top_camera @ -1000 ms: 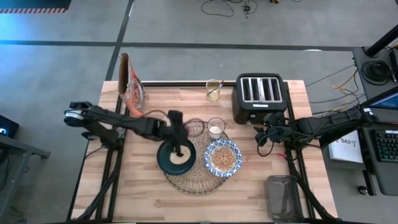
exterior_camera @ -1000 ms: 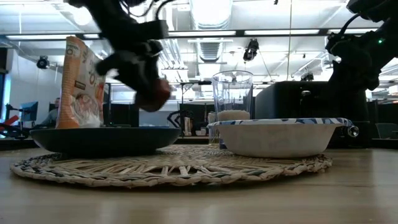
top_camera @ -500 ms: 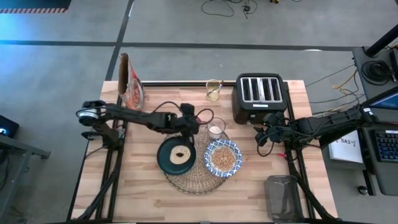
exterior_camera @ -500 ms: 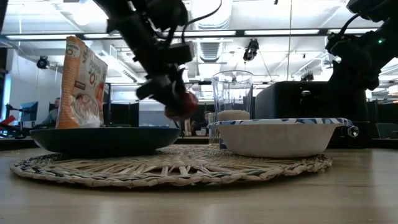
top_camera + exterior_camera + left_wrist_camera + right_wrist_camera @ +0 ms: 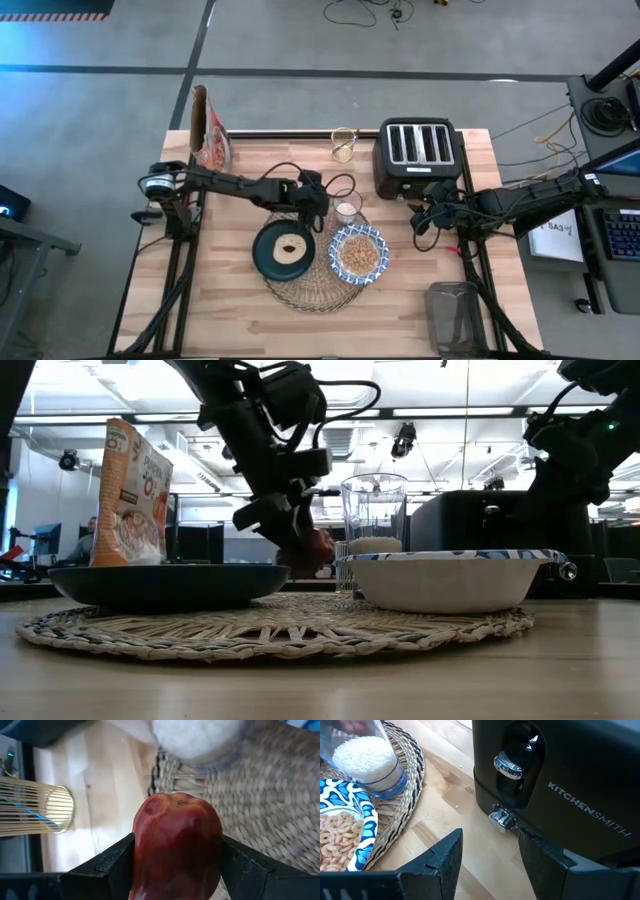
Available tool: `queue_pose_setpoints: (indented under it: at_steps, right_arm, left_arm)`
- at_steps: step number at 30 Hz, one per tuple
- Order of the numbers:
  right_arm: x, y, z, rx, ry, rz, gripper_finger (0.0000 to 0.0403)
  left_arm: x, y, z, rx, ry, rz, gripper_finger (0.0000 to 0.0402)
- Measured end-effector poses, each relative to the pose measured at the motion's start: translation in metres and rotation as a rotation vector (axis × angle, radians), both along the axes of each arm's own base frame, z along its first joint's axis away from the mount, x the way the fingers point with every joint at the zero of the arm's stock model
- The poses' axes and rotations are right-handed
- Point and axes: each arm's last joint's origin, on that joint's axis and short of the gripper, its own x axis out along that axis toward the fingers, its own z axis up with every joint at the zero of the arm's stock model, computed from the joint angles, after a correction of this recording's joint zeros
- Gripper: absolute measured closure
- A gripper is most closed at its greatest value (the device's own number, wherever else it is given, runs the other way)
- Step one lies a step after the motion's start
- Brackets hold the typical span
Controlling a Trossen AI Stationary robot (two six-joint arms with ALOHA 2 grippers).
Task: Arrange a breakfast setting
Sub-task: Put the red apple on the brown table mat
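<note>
A round woven placemat (image 5: 315,290) lies mid-table. On it stand a dark teal plate (image 5: 262,256) with a pale round piece of food, a blue-and-white bowl (image 5: 359,254) of cereal and a small clear glass (image 5: 347,207) part-filled with white grains. My left gripper (image 5: 318,197) hangs over the mat's far edge, just left of the glass, shut on a red apple (image 5: 310,548). My right gripper (image 5: 490,851) waits open beside the black toaster (image 5: 418,155), near the table's right edge. My left gripper pinches the apple's two opposite sides (image 5: 142,855) between its two fingers (image 5: 115,865). It comes slanting down from the table's left. The apple's dimpled end (image 5: 175,799) points away from the wrist. The apple hangs clear above the placemat (image 5: 280,805).
A cereal bag (image 5: 211,135) stands at the far left corner and a gold wire cup (image 5: 343,145) at the far edge, left of the toaster. A clear container (image 5: 455,315) sits at the near right corner. Bare wood lies near and left of the mat.
My left gripper has carried the apple from above the plate toward the table's right and far side, up to the glass, sinking a little on the way. It has stayed shut on the apple.
</note>
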Motion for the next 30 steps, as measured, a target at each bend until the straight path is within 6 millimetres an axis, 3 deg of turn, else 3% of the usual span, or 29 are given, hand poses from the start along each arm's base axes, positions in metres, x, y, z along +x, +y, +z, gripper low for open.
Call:
queue_pose_setpoints:
  at_steps: [16, 30]
  right_arm:
    - [0.000, 0.000, 0.000, 0.000, 0.000, 0.000, 0.0220]
    - [0.000, 0.000, 0.000, 0.000, 0.000, 0.000, 0.0220]
  left_arm:
    - [-0.004, -0.009, -0.012, -0.252, 0.039, -0.036, 0.0175]
    - [0.001, -0.009, -0.007, -0.180, 0.010, 0.035, 0.0132]
